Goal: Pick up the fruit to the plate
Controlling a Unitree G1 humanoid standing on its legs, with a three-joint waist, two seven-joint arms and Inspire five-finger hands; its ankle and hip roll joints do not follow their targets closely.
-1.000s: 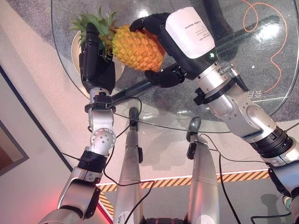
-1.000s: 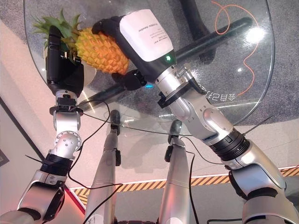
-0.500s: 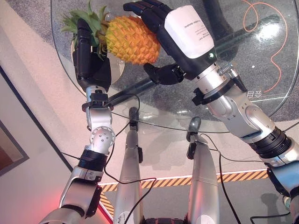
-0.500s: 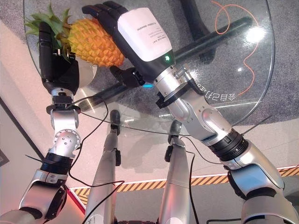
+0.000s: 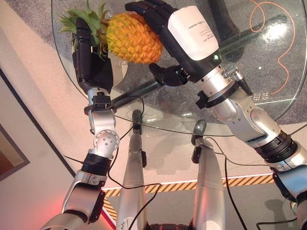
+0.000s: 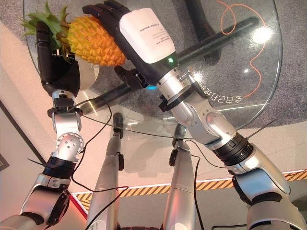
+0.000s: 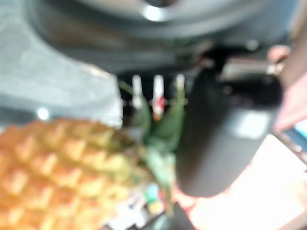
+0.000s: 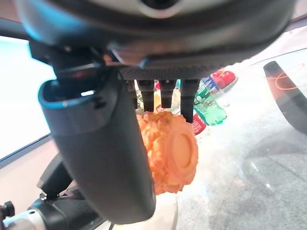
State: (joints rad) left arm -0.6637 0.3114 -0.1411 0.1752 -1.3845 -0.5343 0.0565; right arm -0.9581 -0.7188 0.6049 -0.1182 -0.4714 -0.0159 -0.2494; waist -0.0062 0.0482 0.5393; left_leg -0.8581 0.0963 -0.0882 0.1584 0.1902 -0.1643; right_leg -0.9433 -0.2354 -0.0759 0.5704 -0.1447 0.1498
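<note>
An orange pineapple (image 5: 132,40) with a green crown lies on its side over the white plate (image 5: 119,73), near the glass table's left edge. My right hand (image 5: 192,33) covers its far side with straightened fingers, and the thumb (image 5: 165,75) stands a little off the fruit's lower end. The right wrist view shows the pineapple's base (image 8: 168,151) just past the fingers. My left hand (image 5: 91,67) stands upright beside the crown, fingers closed on the leaves. I cannot tell whether the fruit's weight rests on the plate.
The round glass table (image 5: 240,96) has a dark crossbar base beneath it. An orange line (image 5: 283,52) loops on the glass table top at the far right. Bottles (image 8: 211,103) stand in the background of the right wrist view. Yellow-black tape (image 5: 240,181) marks the floor.
Both hands and the pineapple have shifted up and left, over the plate. The right hand's fingers have straightened and its thumb has come away from under the fruit.
</note>
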